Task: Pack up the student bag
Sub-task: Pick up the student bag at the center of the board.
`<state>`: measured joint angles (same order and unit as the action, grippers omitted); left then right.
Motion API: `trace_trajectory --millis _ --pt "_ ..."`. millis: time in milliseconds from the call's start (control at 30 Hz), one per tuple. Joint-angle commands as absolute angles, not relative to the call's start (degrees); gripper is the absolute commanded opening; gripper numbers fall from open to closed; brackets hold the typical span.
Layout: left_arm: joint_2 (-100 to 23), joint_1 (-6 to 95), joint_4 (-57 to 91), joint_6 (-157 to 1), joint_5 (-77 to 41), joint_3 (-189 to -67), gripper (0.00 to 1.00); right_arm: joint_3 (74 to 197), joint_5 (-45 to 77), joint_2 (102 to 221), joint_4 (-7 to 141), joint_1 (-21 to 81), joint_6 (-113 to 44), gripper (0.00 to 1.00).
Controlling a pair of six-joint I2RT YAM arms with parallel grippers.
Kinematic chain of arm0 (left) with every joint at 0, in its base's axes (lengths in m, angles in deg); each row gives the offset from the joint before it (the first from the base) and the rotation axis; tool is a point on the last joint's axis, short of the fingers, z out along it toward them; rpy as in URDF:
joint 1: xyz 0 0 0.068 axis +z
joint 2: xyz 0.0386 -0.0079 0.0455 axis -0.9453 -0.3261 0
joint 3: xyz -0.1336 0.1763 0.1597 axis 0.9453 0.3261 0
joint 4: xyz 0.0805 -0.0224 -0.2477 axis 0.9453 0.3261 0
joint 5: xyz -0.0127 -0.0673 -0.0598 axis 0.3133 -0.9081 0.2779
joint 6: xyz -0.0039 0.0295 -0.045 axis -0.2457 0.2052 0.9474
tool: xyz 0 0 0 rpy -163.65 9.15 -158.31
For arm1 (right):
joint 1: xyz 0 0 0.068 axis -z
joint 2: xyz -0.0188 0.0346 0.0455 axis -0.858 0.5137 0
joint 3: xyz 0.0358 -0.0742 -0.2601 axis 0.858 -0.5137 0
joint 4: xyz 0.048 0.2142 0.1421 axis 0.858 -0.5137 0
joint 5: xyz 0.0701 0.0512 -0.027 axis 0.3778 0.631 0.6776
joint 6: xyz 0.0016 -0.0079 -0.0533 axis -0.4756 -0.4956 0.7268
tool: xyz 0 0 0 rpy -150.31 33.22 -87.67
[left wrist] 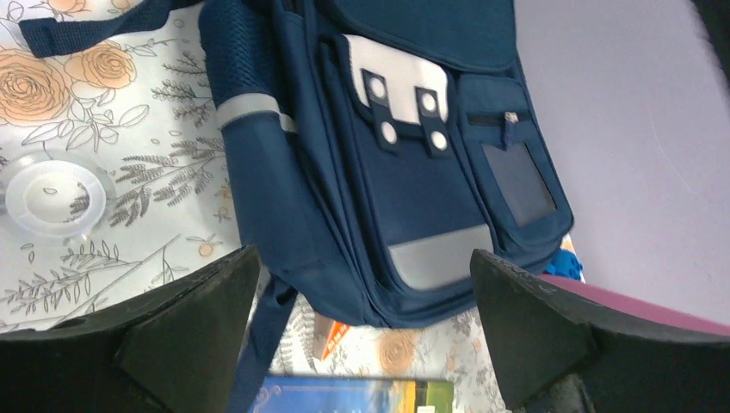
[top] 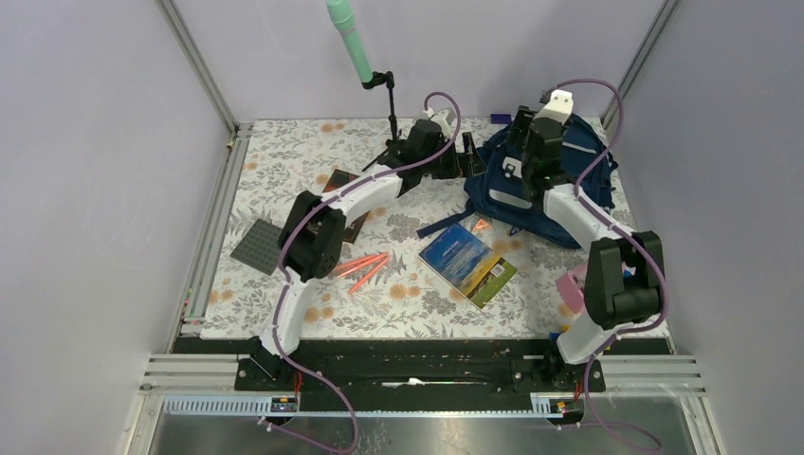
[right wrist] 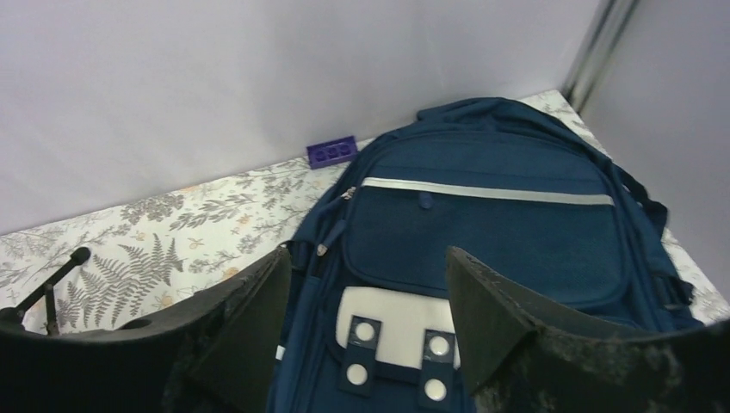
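The student bag point(top: 491, 161) is being shown lying flat at about one o'clock on the flowered table point(top: 284, 152), near the far right corner. The left gripper point(left wrist: 363, 258) is being held wide open at the bag's nine o'clock side, with nothing gripped; the right gripper point(right wrist: 368, 254) is being held open over the bag, likewise empty

Lit brightly and evenly from overhead, cool and diffuse, with only soft, short shadows beneath the arms point(top: 313, 237) on the table point(top: 284, 152). Sharp throughout from above; from both wrists crisp on the student bag point(right wrist: 499, 232) yet blurred on the near black fingers point(left wrist: 189, 335). Mildly stretched toward the wrist views' edges, faintly shiny along the reflective strip point(right wrist: 491, 191).
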<state>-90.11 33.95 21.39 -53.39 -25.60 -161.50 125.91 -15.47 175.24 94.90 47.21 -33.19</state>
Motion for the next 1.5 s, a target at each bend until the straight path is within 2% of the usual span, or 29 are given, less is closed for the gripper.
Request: trace_trajectory --millis 0,200,367,733,1200,1267,1467 --pt "-97.85 34.94 24.18 -50.98 -25.63 -170.12 0.96 125.46 -14.73 167.71 87.74 48.35 -36.73 0.75" --pt "-106.09 35.01 26.09 -47.57 -27.31 -178.12 0.98 122.01 -10.69 159.86 81.06 48.45 -38.99 0.85" --pt "-107.51 34.89 17.06 -41.16 -32.75 -176.80 0.99 116.93 -8.15 151.95 76.36 48.43 -41.86 0.88" --pt "-109.36 34.21 6.55 -34.58 -35.72 -174.13 0.99 110.93 -5.44 138.40 68.35 48.45 -42.49 0.89" --pt "-113.69 33.02 12.23 -34.41 -38.91 -181.13 0.99 109.55 -5.80 134.99 63.93 48.45 -41.57 0.89" --pt "-113.64 32.92 10.95 -34.22 -39.92 -180.98 0.88 109.38 -5.64 134.97 63.67 48.44 -41.65 0.89" --pt "-110.41 32.48 3.10 -36.32 -40.91 -178.11 0.27 108.41 -5.80 134.14 63.02 48.45 -41.68 0.89"
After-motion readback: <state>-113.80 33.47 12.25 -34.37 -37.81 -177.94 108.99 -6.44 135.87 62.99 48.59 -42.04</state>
